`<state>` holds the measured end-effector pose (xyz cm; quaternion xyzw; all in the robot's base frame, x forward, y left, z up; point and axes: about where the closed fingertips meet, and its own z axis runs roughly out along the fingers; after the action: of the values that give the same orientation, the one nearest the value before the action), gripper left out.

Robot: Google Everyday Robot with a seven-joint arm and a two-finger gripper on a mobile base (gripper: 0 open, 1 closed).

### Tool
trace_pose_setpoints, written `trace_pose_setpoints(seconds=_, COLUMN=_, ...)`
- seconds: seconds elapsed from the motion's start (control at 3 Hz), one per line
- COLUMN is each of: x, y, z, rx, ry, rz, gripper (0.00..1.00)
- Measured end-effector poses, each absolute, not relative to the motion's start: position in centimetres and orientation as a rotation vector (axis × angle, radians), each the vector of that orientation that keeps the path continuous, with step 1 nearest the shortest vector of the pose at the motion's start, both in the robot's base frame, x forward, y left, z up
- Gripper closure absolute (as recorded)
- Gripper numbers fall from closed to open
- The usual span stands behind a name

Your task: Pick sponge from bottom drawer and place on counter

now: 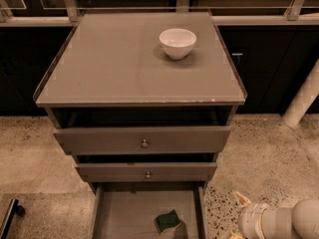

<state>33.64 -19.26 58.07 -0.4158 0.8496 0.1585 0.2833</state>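
Observation:
The sponge (167,222), dark green with a pale edge, lies on the floor of the pulled-out bottom drawer (124,208), towards its right side. My gripper (238,217) is at the bottom right, over the floor just right of the drawer and level with the sponge. Its two yellowish fingertips (242,199) point left and stand apart, holding nothing. The counter (114,63) is the flat grey-brown top of the cabinet.
A white bowl (177,43) stands on the counter at the back right. Two wider drawers with round knobs (144,144) sit above the bottom one, slightly pulled out. Speckled stone floor surrounds the cabinet. A white post (304,98) leans at the right.

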Motion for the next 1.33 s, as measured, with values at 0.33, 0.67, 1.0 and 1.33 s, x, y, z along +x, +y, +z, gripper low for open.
trace_pose_setpoints(seconds=0.33, x=35.0, y=-18.7, z=55.3, rx=-1.093, ry=2.27, rz=0.484, gripper=0.0)
trace_pose_setpoints(seconds=0.67, x=38.9, y=-17.0, z=51.3, rx=-1.096, ry=2.229, rz=0.569, gripper=0.0)
trace_pose_setpoints(seconds=1.0, x=41.8, y=-15.2, z=48.6, rx=-1.108, ry=2.196, rz=0.634, gripper=0.0)
trace_pose_setpoints(seconds=1.33, x=42.0, y=-14.9, z=48.2, rx=-1.103, ry=2.195, rz=0.647, gripper=0.0)
